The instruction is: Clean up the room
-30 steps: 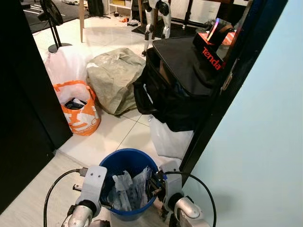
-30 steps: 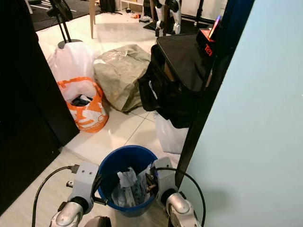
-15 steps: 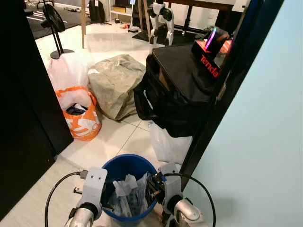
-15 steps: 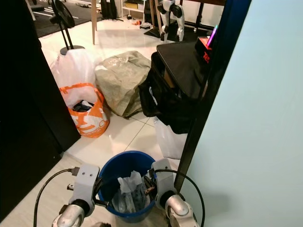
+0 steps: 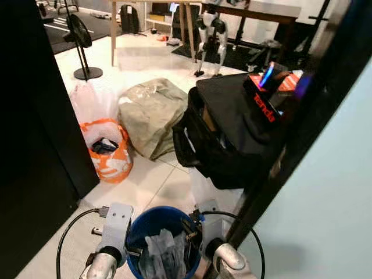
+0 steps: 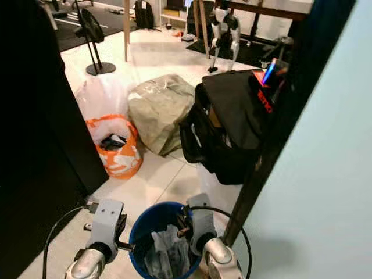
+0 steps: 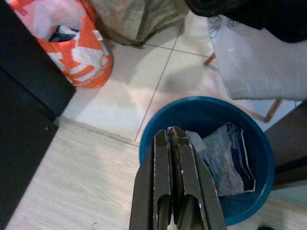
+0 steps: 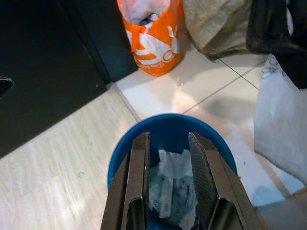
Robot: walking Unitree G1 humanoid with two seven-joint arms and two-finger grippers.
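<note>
**Operator:** Where's the bin?

**Log:** Your blue bin [image 5: 163, 232] sits on the floor at 6 o'clock in the head view, between the two arms. It holds crumpled wrappers [image 7: 225, 153]. The left gripper [image 7: 173, 139] hangs over the bin's near rim with its fingers pressed together, pinching nothing. The right gripper [image 8: 168, 143] hangs above the bin mouth with its fingers spread and nothing between them.

**Operator:** And around it?

**Log:** You have an orange bag [image 5: 110, 157] at 10 o'clock, against a dark cabinet [image 5: 35, 116]. A grey-green sack [image 5: 152, 113] lies at 12 o'clock. A black bag [image 5: 232, 133] stands at 1 o'clock, touching the sack, with a red-lettered box [image 5: 264, 102] on top. A white plastic bag [image 7: 259, 62] sits below it, just beside the bin. A fan stand [image 5: 84, 52] is far off at 11 o'clock.
</note>
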